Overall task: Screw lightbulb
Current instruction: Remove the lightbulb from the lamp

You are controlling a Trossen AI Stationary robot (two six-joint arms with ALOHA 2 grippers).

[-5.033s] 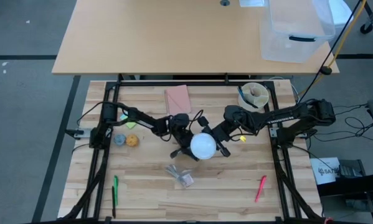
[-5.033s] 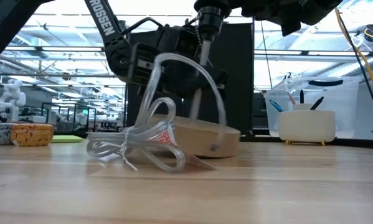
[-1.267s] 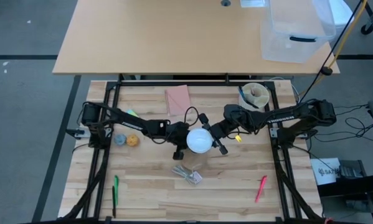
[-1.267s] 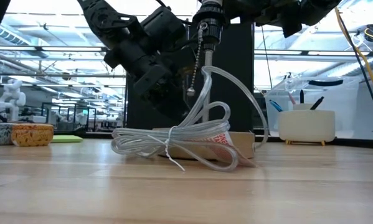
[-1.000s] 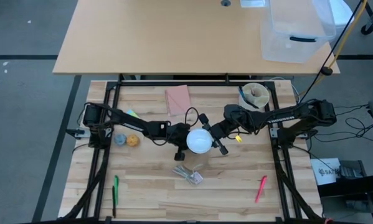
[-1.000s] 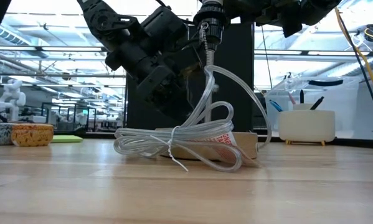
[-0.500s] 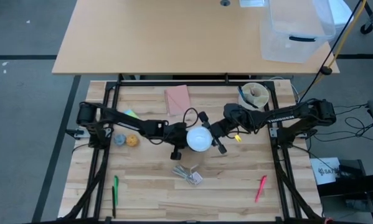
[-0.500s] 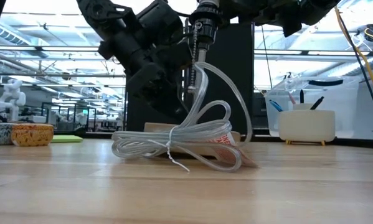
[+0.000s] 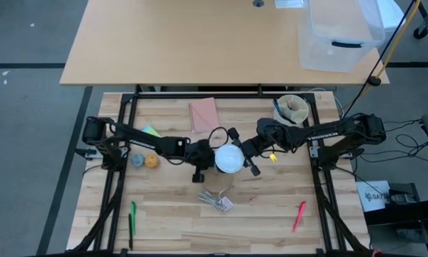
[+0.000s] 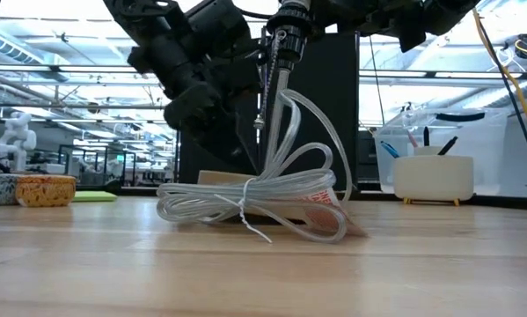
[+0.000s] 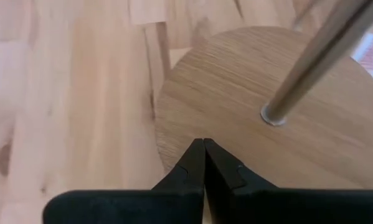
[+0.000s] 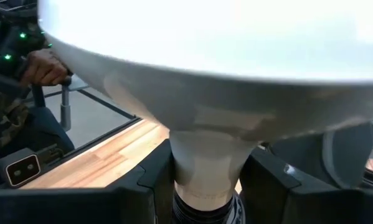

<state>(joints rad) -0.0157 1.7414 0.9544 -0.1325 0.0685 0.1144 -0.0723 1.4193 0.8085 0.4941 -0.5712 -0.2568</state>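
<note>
Above table centre, the lightbulb (image 9: 229, 159) stands upright, dome up.

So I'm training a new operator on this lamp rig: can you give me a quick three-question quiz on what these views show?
1. True or false: the left gripper is shut, empty, over the round wooden disc.
2. What does the right gripper hold? A) red pen B) white dome-shaped lightbulb C) pink card
3. Fill in: the coiled clear cord lies on the ____.

Key: 1 true; 2 B; 3 wooden table.
</note>
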